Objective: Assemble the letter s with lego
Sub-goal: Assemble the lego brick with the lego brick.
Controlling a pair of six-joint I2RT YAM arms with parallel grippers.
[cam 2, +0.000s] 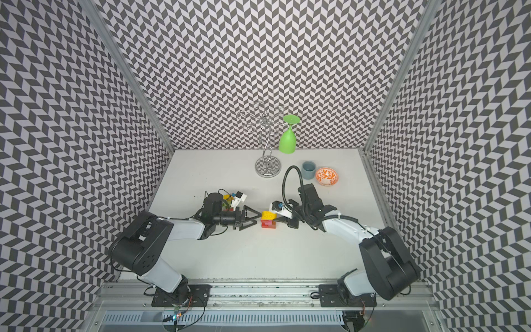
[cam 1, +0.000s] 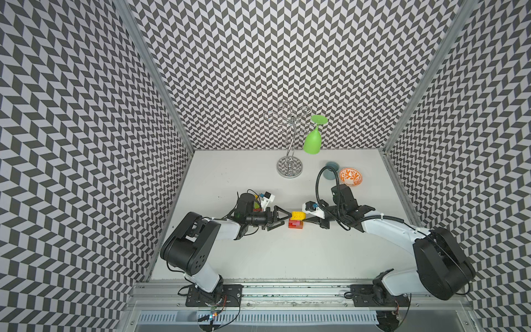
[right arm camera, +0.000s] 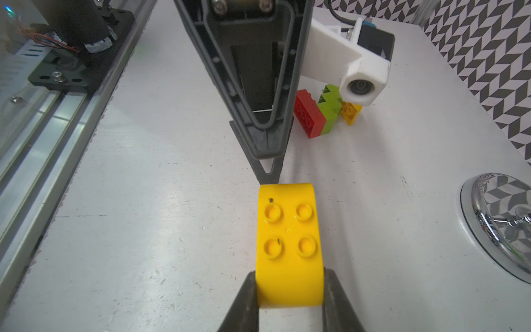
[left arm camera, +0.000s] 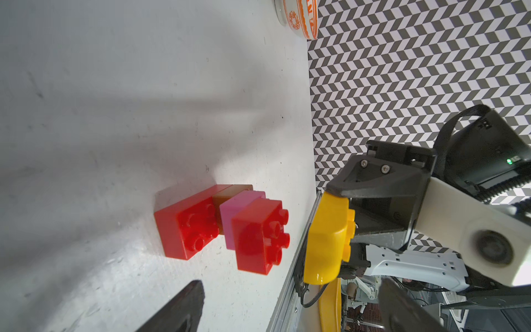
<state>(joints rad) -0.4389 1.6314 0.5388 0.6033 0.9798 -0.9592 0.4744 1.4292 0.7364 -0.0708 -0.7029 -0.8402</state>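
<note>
The white table (cam 1: 287,253) carries, near its back edge, the round chrome base of a glass rack (cam 1: 289,167). Right of that stand a blue-grey cup (cam 2: 309,169) and, just beside it, an orange-patterned bowl (cam 1: 350,176). At mid-table a long red brick (left arm camera: 184,230) lies flat beneath a small stack. To its left, slightly further back, a joined cluster of red, lime green and yellow bricks (right arm camera: 330,109) lies on its side.

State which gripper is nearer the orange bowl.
Right. The right gripper, holding a yellow brick, sits left of the bowl; the left gripper is farther left, past the brick stack.

robot lab test cell, with chevron-patterned walls (cam 1: 287,57), aluminium rail (cam 1: 287,293) and white table (cam 1: 287,258)
</note>
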